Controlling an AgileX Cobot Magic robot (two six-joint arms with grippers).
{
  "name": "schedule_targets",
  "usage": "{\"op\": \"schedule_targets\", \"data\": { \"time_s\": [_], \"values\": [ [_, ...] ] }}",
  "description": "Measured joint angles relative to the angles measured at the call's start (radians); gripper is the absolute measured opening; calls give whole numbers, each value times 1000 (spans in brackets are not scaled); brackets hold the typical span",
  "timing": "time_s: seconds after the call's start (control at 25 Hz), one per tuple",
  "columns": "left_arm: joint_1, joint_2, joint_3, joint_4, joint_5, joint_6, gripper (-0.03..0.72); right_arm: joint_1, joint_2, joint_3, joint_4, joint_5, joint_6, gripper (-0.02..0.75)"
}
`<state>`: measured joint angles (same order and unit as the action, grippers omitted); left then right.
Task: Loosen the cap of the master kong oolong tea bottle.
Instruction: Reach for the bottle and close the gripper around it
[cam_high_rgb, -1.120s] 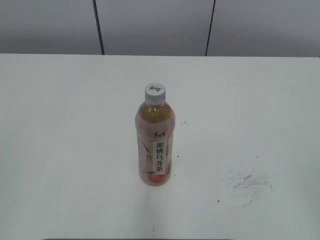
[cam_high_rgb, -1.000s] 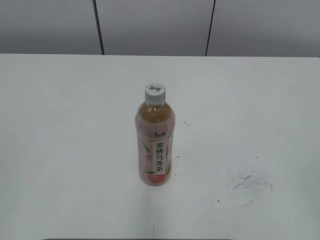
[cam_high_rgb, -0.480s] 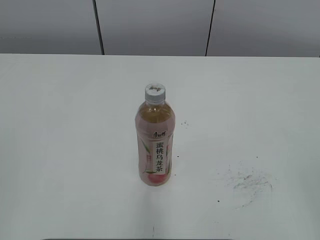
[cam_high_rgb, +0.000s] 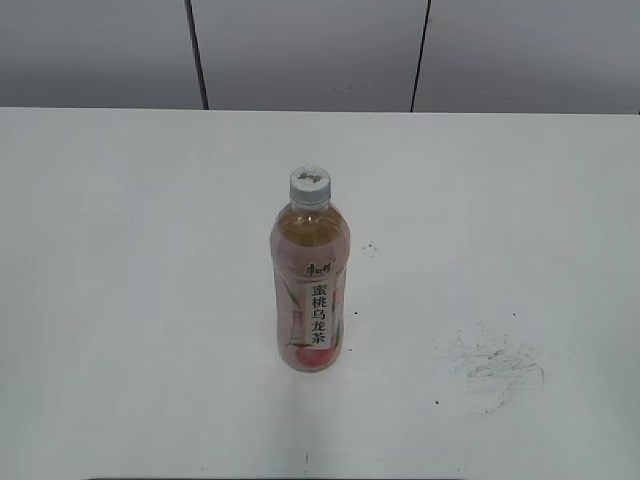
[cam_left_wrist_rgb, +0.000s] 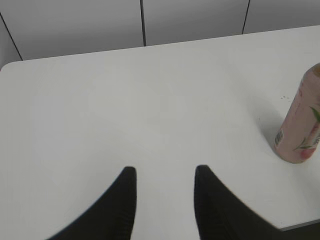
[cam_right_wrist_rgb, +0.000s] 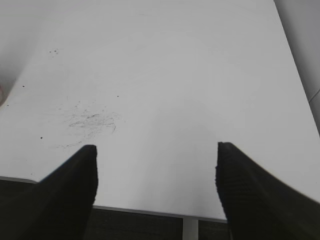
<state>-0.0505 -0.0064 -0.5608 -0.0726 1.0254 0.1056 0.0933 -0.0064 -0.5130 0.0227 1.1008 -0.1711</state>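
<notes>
Nothing moved: bottle (cam_high_rgb: 310, 290) labelled 蜜桃乌龙茶, cap (cam_high_rgb: 310, 186) on; left tool (cam_left_wrist_rgb: 162, 172) and right tool (cam_right_wrist_rgb: 156, 150) gape empty.

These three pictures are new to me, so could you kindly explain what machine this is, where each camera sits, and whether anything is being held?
This is a robot with two arms, each ending in a two-fingered gripper. The wide picture comes from a camera looking down at a slant over the white table; neither arm shows in it. The other two come from cameras on the wrists, looking out past the dark fingers. The left gripper and the right gripper both stand open above the table's near edge, holding nothing. On the table stands a tea bottle, upright, with its cap on. Some dark scuff marks lie to its right.
</notes>
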Motion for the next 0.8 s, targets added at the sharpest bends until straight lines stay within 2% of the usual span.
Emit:
{"op": "schedule_targets", "data": {
  "time_s": [0.28,0.56,0.8],
  "values": [
    [0,0,-13,0,-62,0,239,0,0,0,0,0,0,554],
    [-2,104,0,-65,-435,0,250,0,0,0,0,0,0,554],
    [-10,346,71,-156,-699,0,333,0,0,0,0,-1,0,554]
  ]
}}
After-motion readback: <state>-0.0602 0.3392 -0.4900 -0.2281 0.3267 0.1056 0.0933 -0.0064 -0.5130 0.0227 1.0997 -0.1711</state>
